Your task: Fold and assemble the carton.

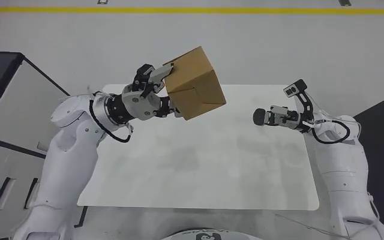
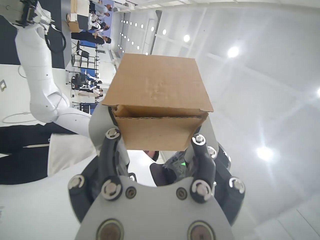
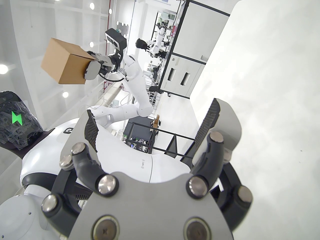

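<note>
**Left gripper** (image 1: 169, 93): clenched on the carton (image 1: 195, 81), with one finger on each of two opposite sides at the end nearest the wrist.

**Carton:** brown cardboard, formed into a closed box. It is tilted and lifted clear of the table (image 1: 210, 174), above the middle of the table's far side. In the left wrist view, the end flap (image 2: 155, 131) between the fingers sits slightly inside the edge of the panel above it, with a thin dark gap along the seam.

**Right gripper** (image 1: 259, 116): released, with the fingers spread wide and the ribbed pads (image 3: 212, 116) facing each other. It is over the right part of the table, well apart from the carton.

**Table:** white top with rounded corners.

**Cabinet** (image 3: 190, 58): white panels in a black frame, standing beside the table's left end.

**Floor line** (image 1: 192, 9): yellow, running across the floor beyond the table.
</note>
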`<state>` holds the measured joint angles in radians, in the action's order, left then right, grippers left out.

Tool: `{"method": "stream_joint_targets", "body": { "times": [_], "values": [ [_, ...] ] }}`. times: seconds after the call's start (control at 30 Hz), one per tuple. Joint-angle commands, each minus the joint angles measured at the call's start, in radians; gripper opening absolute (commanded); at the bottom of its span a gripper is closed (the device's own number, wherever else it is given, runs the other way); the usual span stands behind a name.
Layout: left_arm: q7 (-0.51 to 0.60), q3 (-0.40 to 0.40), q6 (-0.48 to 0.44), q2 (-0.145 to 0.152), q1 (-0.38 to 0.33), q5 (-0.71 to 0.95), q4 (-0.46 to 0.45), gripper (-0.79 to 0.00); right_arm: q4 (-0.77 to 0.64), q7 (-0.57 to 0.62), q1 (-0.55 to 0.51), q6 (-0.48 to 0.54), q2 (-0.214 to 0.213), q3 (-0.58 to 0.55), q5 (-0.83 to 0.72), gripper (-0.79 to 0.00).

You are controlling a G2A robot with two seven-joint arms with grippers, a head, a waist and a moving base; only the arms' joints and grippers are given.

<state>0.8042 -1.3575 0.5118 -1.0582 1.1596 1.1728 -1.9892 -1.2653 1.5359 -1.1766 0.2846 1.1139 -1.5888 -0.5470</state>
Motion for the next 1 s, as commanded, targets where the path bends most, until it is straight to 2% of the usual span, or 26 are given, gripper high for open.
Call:
{"method": "stream_joint_targets", "body": {
  "times": [0.0,0.07,0.3,0.4,0.47,0.77,0.8,0.87,0.97],
  "values": [
    [-0.003,0.000,-0.014,-0.001,0.004,0.001,-0.002,-0.785,0.000,0.000,0.000,0.000,0.000,0.000,0.000,0.000],
    [0.055,0.009,-0.043,-0.002,0.017,0.014,-0.002,-0.785,0.000,0.000,0.000,0.000,0.000,0.000,0.000,0.000],
    [0.274,-0.003,-0.232,0.014,0.031,-0.274,0.059,-0.785,0.000,0.000,0.000,0.000,0.000,0.000,0.000,0.000],
    [0.331,0.003,-0.320,0.016,0.031,-0.341,0.092,-0.785,0.000,0.000,0.000,0.000,0.000,0.000,0.000,0.000],
    [0.340,0.004,-0.371,0.015,0.021,-0.370,0.104,-0.785,0.000,0.000,0.000,0.000,0.000,0.000,0.000,0.000],
    [0.317,-0.002,-0.382,0.015,0.023,-0.381,0.111,-0.785,0.000,0.000,0.000,0.000,0.000,0.000,0.000,0.000],
    [0.290,-0.003,-0.418,0.017,0.032,-0.441,0.104,-0.785,0.000,0.000,0.000,0.000,0.000,0.000,0.000,0.000],
    [0.316,0.007,-0.472,0.019,0.041,-0.513,0.112,-0.785,0.000,0.000,0.000,0.000,0.000,0.000,0.000,0.000],
    [0.324,0.018,-0.587,0.011,0.040,-0.446,0.141,-0.785,0.000,0.000,0.000,0.000,0.000,0.000,0.000,0.000]
  ]
}}
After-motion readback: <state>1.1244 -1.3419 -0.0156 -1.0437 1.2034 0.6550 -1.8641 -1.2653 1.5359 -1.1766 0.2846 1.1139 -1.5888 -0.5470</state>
